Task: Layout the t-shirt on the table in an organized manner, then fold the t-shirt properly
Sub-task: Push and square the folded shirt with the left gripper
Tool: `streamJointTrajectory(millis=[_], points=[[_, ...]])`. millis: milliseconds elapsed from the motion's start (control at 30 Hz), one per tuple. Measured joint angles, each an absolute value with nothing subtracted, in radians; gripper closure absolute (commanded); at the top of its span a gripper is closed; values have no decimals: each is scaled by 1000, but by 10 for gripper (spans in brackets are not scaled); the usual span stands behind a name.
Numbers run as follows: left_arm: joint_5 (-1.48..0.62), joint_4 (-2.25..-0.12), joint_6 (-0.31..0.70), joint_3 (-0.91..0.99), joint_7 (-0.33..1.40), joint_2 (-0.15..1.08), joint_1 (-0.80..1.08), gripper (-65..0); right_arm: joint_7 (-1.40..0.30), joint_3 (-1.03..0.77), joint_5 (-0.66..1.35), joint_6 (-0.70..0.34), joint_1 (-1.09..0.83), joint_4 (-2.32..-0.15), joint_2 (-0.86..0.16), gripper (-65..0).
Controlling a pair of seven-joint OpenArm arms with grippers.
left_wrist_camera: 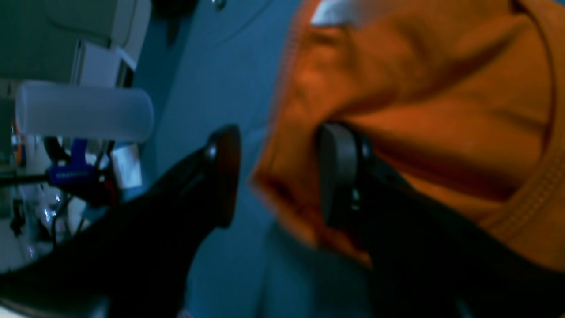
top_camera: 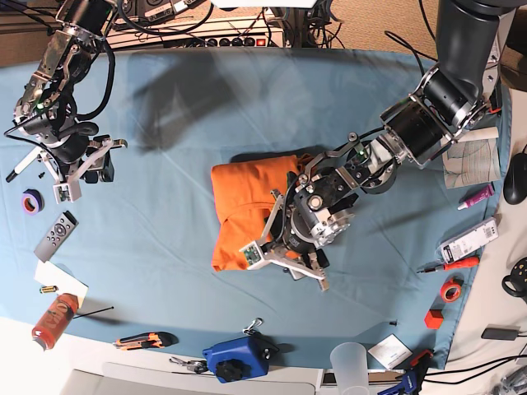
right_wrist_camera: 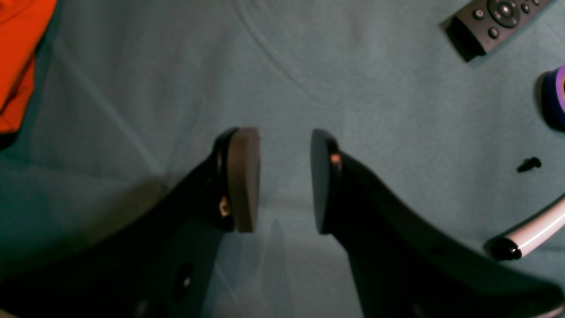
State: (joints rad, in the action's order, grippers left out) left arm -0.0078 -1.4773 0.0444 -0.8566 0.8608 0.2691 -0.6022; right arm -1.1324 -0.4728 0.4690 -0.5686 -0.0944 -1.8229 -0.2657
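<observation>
Orange cloth fills most of the left wrist view: the t-shirt (top_camera: 247, 210) lies folded into a compact packet near the middle of the desk (top_camera: 181, 148). From above, the packet looks roughly folded over on itself, with its edges uneven.

The left tool (left_wrist_camera: 278, 176) sits at the near edge of the packet with its jaws standing apart. A fold of the orange fabric hangs between them and over the right-hand pad, but the pads do not pinch it, so the tool reads as open, probably letting go or getting ready to take a new hold. The picture is blurred, so whether the cloth touches both pads is hard to say. Being placed at the hem suggests the arm is working on an edge in order to fold the shirt neatly.

The right tool (right_wrist_camera: 284, 179) hovers over bare blue cloth, jaws parted and holding nothing. It is well apart from the shirt, of which only a corner shows at the top left of its view. A remote control (right_wrist_camera: 496, 22) lies near it, with a roll of purple tape (right_wrist_camera: 556, 95) beside that. This arm seems parked out of the way while the other handles the fabric.

The laying-out step looks past; folding is well along.
</observation>
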Motion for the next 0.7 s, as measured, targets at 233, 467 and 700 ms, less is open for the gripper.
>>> streamJointTrajectory(millis=[233, 467, 700], points=[[47, -1494, -110, -857, 1031, 268, -601, -74, -1132, -473, 474, -569, -94, -1823, -266, -199], [384, -1559, -229, -815, 1221, 218, -540, 0, -1134, -473, 525, -607, -94, -1823, -266, -148], [377, -1719, -202, -582, 1241, 199, -341, 0, -1144, -471, 524, -625, -95, -1823, -265, 0]])
